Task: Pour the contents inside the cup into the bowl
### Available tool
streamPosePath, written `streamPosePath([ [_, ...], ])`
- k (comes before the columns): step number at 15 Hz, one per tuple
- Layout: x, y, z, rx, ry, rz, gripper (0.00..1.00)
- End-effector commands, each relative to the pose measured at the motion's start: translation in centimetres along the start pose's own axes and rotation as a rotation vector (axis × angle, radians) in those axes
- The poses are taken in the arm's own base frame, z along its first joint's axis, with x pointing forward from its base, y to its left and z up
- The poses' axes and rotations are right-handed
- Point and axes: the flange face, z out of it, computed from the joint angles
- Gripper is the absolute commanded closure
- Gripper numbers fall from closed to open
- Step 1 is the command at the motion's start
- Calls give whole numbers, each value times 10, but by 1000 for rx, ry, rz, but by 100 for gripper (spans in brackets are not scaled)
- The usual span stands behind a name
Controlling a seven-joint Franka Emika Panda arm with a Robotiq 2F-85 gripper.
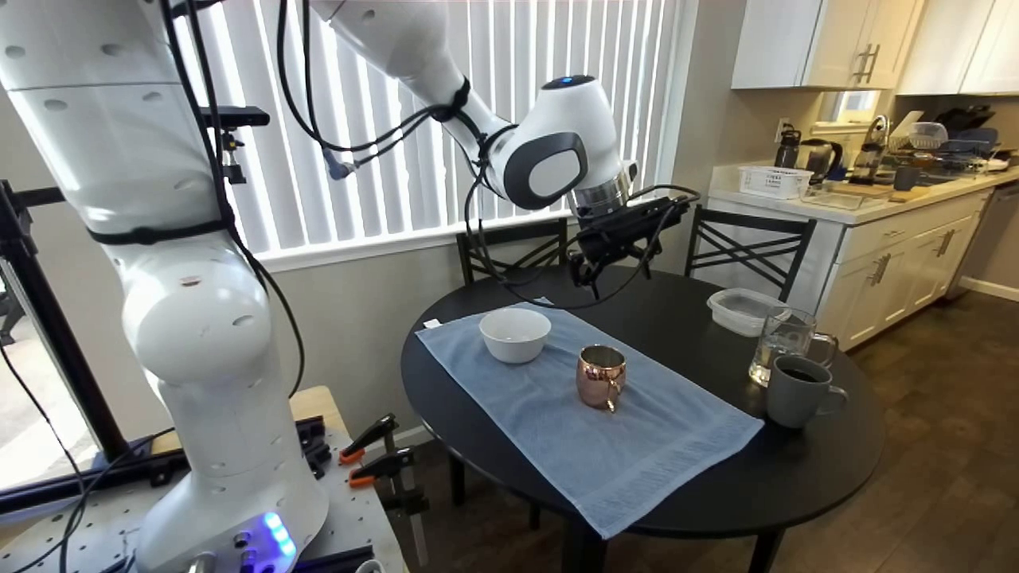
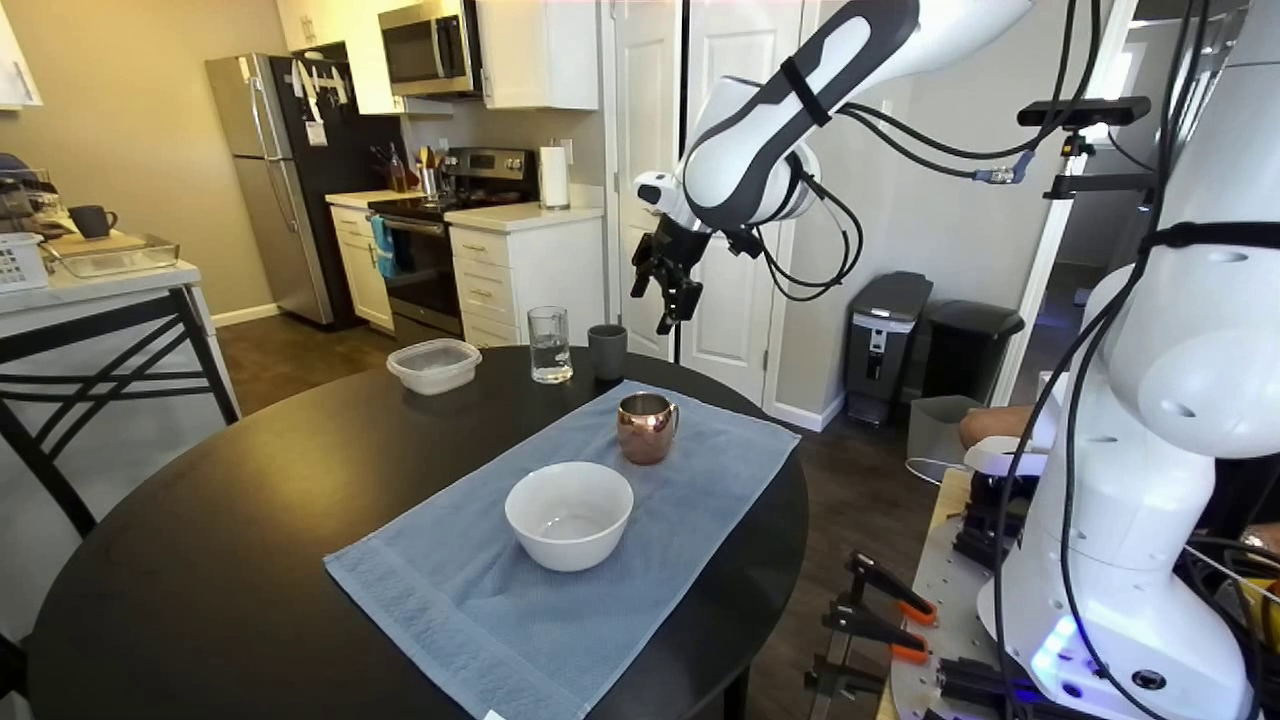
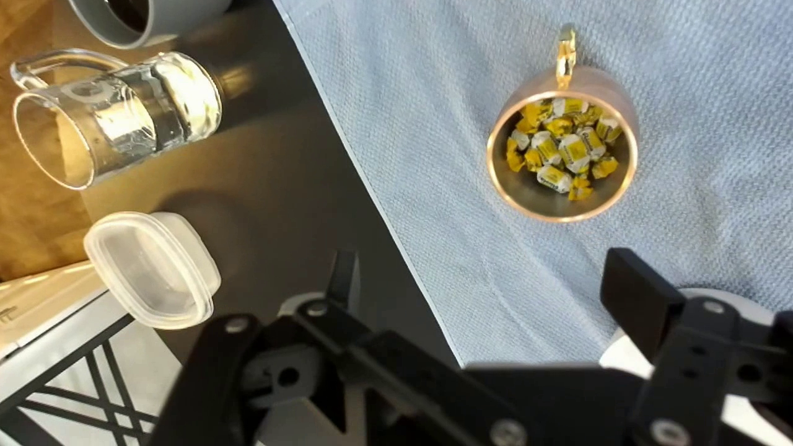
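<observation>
The copper cup (image 1: 599, 380) stands upright on the blue towel; it also shows in an exterior view (image 2: 645, 432). In the wrist view the cup (image 3: 560, 210) holds several yellow-and-white wrapped candies (image 3: 567, 145). The white bowl (image 1: 513, 338) stands on the towel near the cup and looks empty in an exterior view (image 2: 570, 525). In the wrist view the bowl (image 3: 626, 356) is mostly hidden behind a finger. My gripper (image 3: 480, 279) is open with nothing between its fingers. It hangs above the table, apart from cup and bowl, in both exterior views (image 1: 617, 274) (image 2: 655, 300).
The blue towel (image 1: 637, 446) lies on the round black table (image 1: 828, 461). A glass mug with clear liquid (image 1: 784, 338), a grey mug with dark liquid (image 1: 796, 398) and a clear plastic container (image 1: 744, 312) stand beside the towel. Chairs (image 1: 748, 247) stand round the table.
</observation>
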Motion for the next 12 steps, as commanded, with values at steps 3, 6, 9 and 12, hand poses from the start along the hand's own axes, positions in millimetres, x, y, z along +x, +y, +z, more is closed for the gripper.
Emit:
streamPosePath([
  [3,-3,1,0,-1,-2,-2,0],
  [6,-3,1,0,-1,-2,-2,0],
  [9,0,1,-5,-16,5,-17,0],
  [12,0,-5,8,61,46,-106,0],
])
